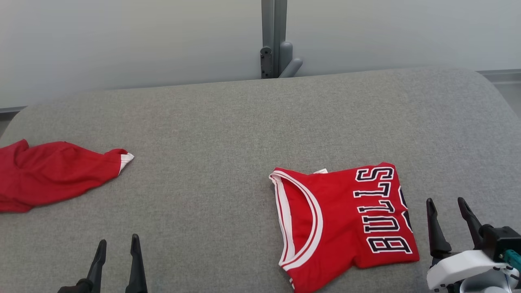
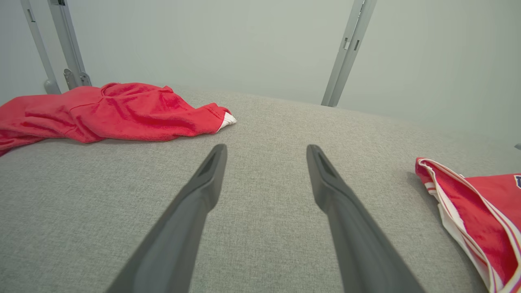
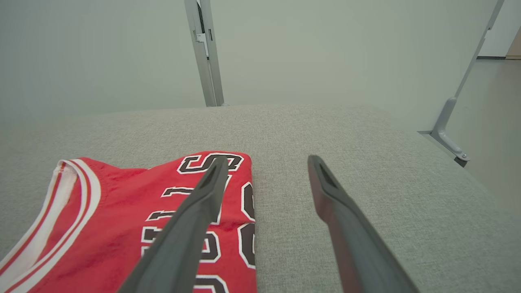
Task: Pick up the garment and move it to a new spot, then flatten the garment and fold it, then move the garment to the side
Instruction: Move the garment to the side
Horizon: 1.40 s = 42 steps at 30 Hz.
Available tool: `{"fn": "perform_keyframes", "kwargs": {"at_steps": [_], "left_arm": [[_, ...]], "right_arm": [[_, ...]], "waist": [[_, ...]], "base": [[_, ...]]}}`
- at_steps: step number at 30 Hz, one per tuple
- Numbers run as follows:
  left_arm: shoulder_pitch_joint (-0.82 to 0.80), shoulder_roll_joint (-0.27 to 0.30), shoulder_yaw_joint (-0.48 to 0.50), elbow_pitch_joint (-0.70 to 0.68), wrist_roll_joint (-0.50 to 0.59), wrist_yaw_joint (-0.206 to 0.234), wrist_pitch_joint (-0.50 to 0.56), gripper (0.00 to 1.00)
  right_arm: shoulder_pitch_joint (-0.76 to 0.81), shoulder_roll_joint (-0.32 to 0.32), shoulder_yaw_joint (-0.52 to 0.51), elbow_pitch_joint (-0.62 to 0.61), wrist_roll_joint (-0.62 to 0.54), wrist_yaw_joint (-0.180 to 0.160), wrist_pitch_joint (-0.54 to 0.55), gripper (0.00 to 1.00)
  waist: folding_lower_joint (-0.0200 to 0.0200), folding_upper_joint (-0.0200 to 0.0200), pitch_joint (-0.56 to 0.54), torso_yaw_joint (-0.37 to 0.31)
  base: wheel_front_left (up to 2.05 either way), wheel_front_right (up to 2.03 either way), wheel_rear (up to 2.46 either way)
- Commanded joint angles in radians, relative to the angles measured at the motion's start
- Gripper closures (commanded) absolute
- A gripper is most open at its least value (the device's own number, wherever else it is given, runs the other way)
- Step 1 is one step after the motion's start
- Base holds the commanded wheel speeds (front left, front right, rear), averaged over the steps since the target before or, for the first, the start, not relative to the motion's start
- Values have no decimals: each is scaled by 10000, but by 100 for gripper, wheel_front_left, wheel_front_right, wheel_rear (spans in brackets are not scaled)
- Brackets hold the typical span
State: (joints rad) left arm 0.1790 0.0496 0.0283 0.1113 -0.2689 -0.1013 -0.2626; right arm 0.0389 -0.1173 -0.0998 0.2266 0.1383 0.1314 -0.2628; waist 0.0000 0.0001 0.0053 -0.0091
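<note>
Jersey (image 1: 341, 232) folded rectangular, coarse-woven grey table (image 1: 228, 130)

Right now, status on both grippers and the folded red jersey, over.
Left gripper open, empty. Right gripper open, empty, beside folded red Bulls jersey. Crumpled red garment far left, out of the way.

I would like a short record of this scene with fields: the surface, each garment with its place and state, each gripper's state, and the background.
surface: grey fabric-covered table
garment 1: folded red jersey with white trim and BULLS lettering, lying flat at the front right
garment 2: crumpled red garment with a white edge, at the far left, not folded
left gripper: open, empty, over bare fabric
right gripper: open, empty, beside the jersey's right edge
background: grey metal post behind the table
</note>
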Motion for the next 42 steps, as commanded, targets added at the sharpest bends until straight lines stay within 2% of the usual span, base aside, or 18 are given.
{"fn": "perform_keyframes", "kwargs": {"at_steps": [1, 3, 9, 15, 17, 23, 36, 37, 38, 39, 42], "left_arm": [[2, 21, 4, -33, -18, -16, -23, 0], [-101, 19, -12, -71, -38, -17, -23, 0], [-454, 19, -128, -135, -87, -37, -23, 0], [-732, 21, -240, -53, -89, -23, -23, 0], [-810, 21, -253, -32, -93, -31, -23, 0], [-919, 21, -234, -39, -110, -53, -23, 0], [-1046, 21, -312, -88, -84, -34, -23, 0], [-1064, 21, -303, -85, -64, -42, -23, 0], [-1077, 21, -287, -84, -55, -47, -23, 0], [-1083, 21, -271, -88, -52, -52, -24, 0], [-1026, 21, -222, -108, -72, -52, -23, 0]], "right_arm": [[-128, -167, 77, 121, 234, -12, -14, 0], [-387, -455, 309, 202, 684, -12, 454, 0], [-1425, -1384, 970, 306, 1803, -12, 3232, 0], [-2134, -1568, 1701, 974, 2391, -6, 4948, 0], [-2261, -1633, 1791, 1211, 2647, -14, 5115, 0], [-2534, -1712, 1770, 1787, 2392, -11, 4949, 0], [-2894, -1726, 1959, 2931, 2587, -12, 5142, 0], [-2942, -1712, 1982, 2996, 2649, -12, 5106, 35], [-2991, -1669, 2028, 3049, 2765, -12, 5080, 96], [-3046, -1638, 2058, 3069, 2887, -12, 5002, 100], [-3218, -1649, 2186, 3133, 3257, -12, 4802, 100]], "waist": [[0, -1, 62, 51], [0, -1, 206, 110], [0, -1, 879, 280], [0, -1, 1229, 619], [0, -1, 1287, 718], [0, -1, 1349, 851], [0, -1, 1496, 635], [0, -1, 1513, 620], [0, -1, 1526, 604], [0, -1, 1537, 585], [0, -1, 1570, 472]], "base": [[0, 0, 0], [0, 0, 0], [0, 0, 0], [0, 0, 0], [0, 0, 0], [0, 0, 0], [0, 0, 0], [0, 0, 0], [0, 0, 0], [0, 0, 0], [0, 0, 0]]}}
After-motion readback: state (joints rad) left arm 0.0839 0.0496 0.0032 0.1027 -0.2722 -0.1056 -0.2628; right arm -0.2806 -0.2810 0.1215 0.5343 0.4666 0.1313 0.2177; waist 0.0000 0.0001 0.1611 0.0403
